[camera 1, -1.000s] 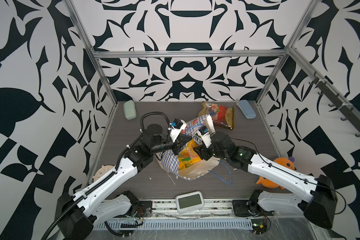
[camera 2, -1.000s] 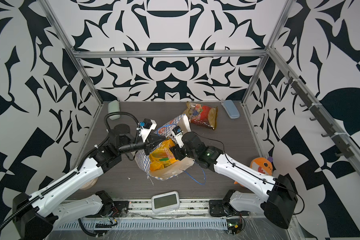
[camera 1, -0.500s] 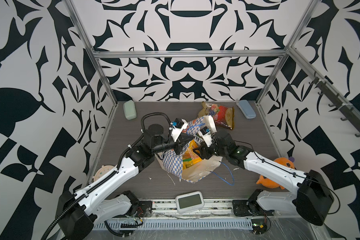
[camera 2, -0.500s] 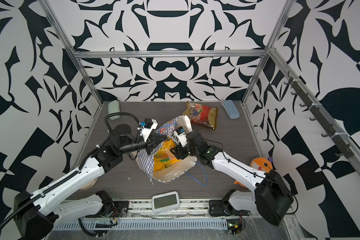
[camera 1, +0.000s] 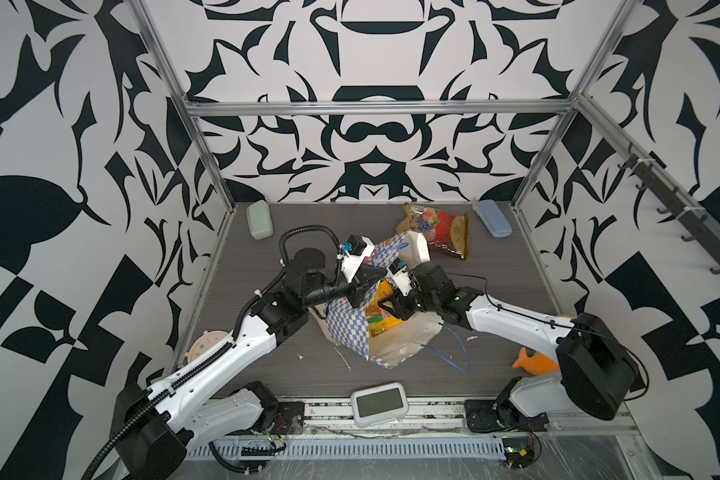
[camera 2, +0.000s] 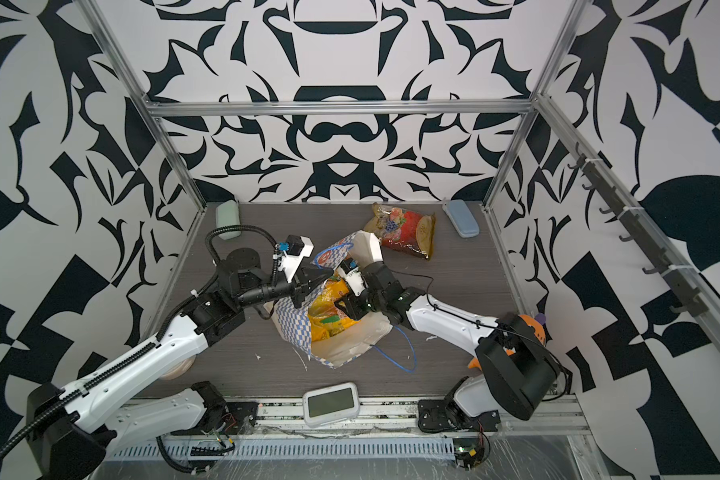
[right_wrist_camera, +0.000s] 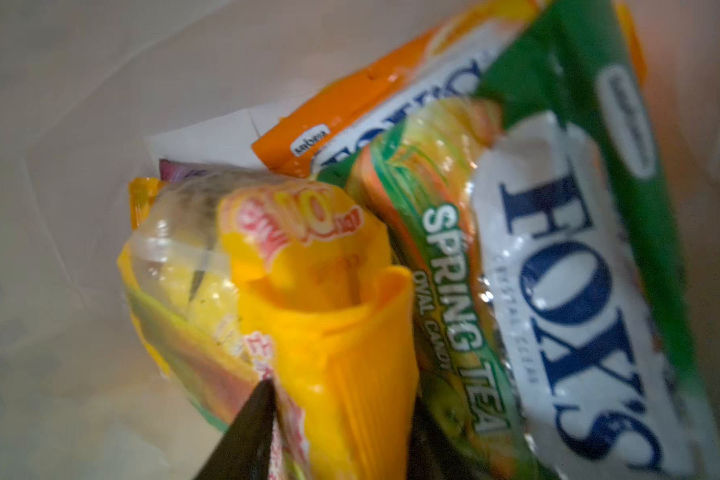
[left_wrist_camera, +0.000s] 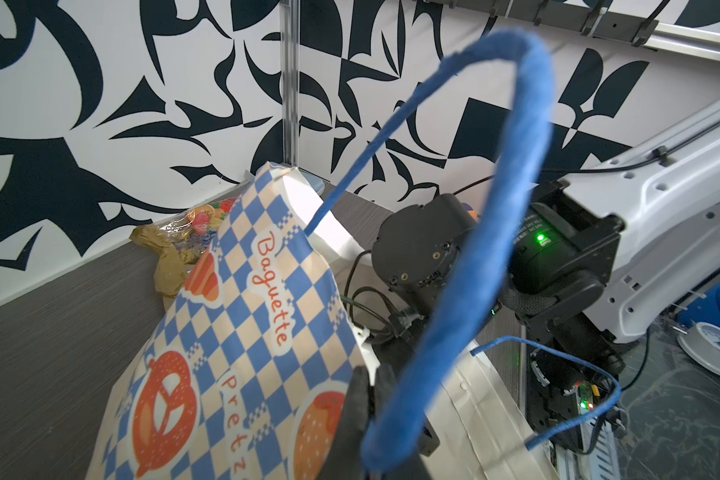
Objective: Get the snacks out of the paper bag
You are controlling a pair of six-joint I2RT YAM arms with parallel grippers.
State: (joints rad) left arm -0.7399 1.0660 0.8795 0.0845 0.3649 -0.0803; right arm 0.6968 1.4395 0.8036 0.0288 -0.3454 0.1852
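Bag [camera 1: 346, 332] gripped, closing on packet
Left gripper [left_wrist_camera: 371, 386] was clamped on the bag's rim; right gripper [right_wrist_camera: 341, 403] was closing on the yellow packet [right_wrist_camera: 308, 299] inside, beside the green packet [right_wrist_camera: 578, 291]; the red packet [camera 1: 441, 232] lay outside, just behind the bag.

The left arm [camera 1: 225, 353] extended from seven o'clock toward one, its left gripper [camera 1: 370, 277] pinched tight on the rim of the paper bag [camera 1: 346, 332]. The right arm [camera 1: 512, 324] extended from four o'clock toward ten, its right gripper [camera 1: 388, 311] angled down, closing on a yellow packet [right_wrist_camera: 341, 332].
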